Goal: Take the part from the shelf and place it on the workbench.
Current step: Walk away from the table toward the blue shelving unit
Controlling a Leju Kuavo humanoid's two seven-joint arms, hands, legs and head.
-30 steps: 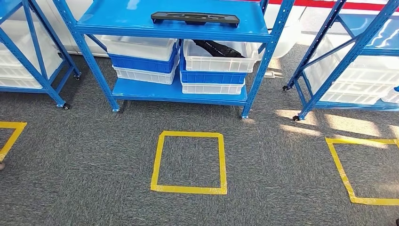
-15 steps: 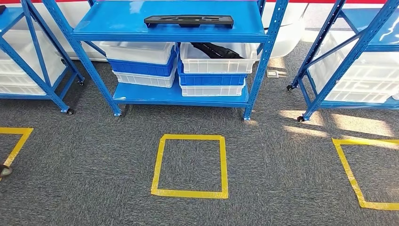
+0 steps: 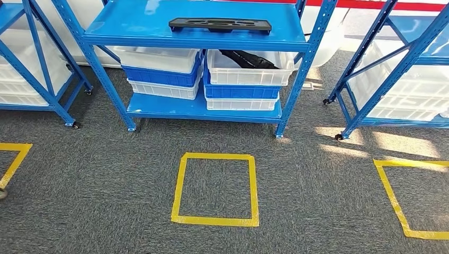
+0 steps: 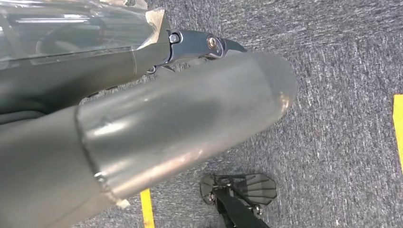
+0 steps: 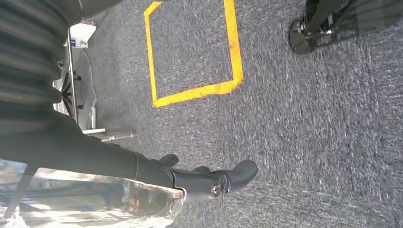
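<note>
While swaying slightly and gaining no ground on the blue metal shelf rack [image 3: 137,24], facing the flat black slotted part [image 3: 219,24] lying on its top shelf, dangling right hand [image 5: 209,180] loosely spread and empty, left hand [image 4: 180,118] unreadable.

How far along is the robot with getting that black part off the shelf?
The black part lies flat on the blue shelf's top level. Neither robot hand holds it; the right robot hand hangs over carpet. No workbench is in view, so pickup and placement look outstanding.
</note>
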